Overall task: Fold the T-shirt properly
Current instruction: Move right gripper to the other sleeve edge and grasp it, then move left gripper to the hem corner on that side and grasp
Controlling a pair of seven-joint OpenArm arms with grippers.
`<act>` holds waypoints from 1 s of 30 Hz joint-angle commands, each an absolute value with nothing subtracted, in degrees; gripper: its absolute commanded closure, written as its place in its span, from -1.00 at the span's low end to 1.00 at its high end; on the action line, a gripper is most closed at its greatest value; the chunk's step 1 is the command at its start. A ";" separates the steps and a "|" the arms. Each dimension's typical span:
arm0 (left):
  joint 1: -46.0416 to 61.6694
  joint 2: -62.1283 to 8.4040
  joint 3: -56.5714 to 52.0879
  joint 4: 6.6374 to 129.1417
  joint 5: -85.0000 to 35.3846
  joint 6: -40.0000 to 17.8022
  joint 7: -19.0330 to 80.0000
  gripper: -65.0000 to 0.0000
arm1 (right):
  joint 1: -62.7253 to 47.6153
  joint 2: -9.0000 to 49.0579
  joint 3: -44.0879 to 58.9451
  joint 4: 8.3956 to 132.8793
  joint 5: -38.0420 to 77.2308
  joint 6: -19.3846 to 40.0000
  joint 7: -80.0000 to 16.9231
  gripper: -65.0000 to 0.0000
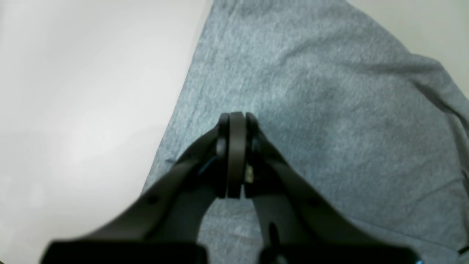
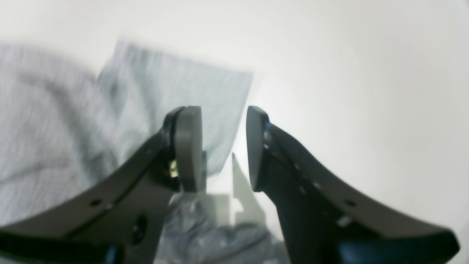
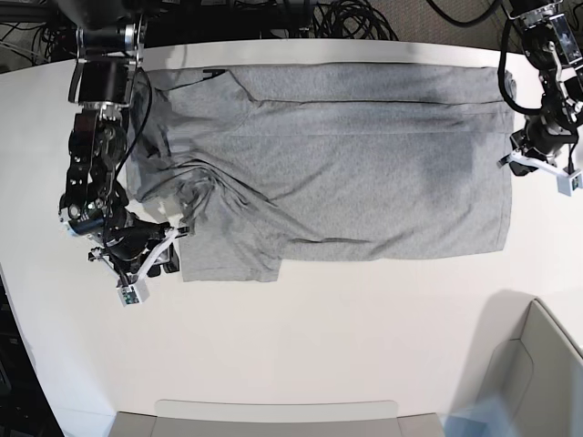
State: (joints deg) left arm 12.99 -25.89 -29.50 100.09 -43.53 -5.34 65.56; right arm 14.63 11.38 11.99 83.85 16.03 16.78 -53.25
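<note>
While the T-shirt [image 3: 346, 164] lies spread plain side up on the white table [image 3: 346, 337], lengthwise across it, nothing looks folded yet.

Shirt location: upper half of the table in the base view, hem end on that view's right, sleeve and collar end on its left; no lettering shows.
Wrinkles: bunched ridges near the lower sleeve [image 3: 228, 246] on base-view left; the rest lies fairly flat.
Right gripper [image 2: 223, 146]: jaws parted, nothing between them; sits over the sleeve edge, cloth under one finger and bare table under the other.
Left gripper [image 1: 237, 154]: pads pressed together, no cloth visibly pinched; hovers over grey fabric close to the shirt's edge, at the hem end in the base view.
Step in hand (judged): getting hold of the shirt's ends for a first fold; task barely begun.
Doing it well: right gripper should drop low, bracket only the sleeve hem and close on it, not on the bunched layers behind.
Left side: needs to open before it can take the hem corner.
Then: pull both ends taut to smooth the ridges before folding.
Risk: grabbing stacked wrinkles folds in a crease.
</note>
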 commanded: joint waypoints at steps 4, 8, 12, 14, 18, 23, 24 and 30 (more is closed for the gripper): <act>12.62 -26.95 -29.76 100.88 -44.00 -5.23 64.75 1.00 | 22.73 11.91 12.35 70.20 16.31 17.01 -51.56 0.36; 12.62 -26.95 -29.76 100.88 -44.00 -5.23 64.75 1.00 | 24.31 11.74 12.35 60.44 16.31 17.01 -42.51 0.36; 12.62 -26.95 -29.76 100.88 -44.00 -5.23 64.75 1.00 | 25.36 11.65 12.35 51.65 16.40 16.92 -37.93 0.36; 12.62 -26.95 -29.76 100.88 -44.00 -5.23 64.75 1.00 | 25.45 11.56 12.35 49.10 16.40 16.92 -36.70 0.37; 12.62 -25.80 -29.76 100.88 -44.00 -5.23 64.75 1.00 | 25.54 10.51 12.35 47.52 16.40 16.92 -35.74 0.37; 12.62 -25.63 -29.76 100.88 -44.00 -5.23 64.66 1.00 | 25.63 8.40 11.91 47.34 16.40 16.92 -35.82 0.37; 12.62 -25.27 -29.76 100.88 -44.00 -5.23 64.66 1.00 | 25.63 8.13 11.91 47.34 16.40 16.92 -35.82 0.37; 9.63 -25.19 -28.79 100.62 -43.82 -5.23 64.75 1.00 | 26.24 6.55 11.82 45.76 16.40 17.01 -35.91 0.37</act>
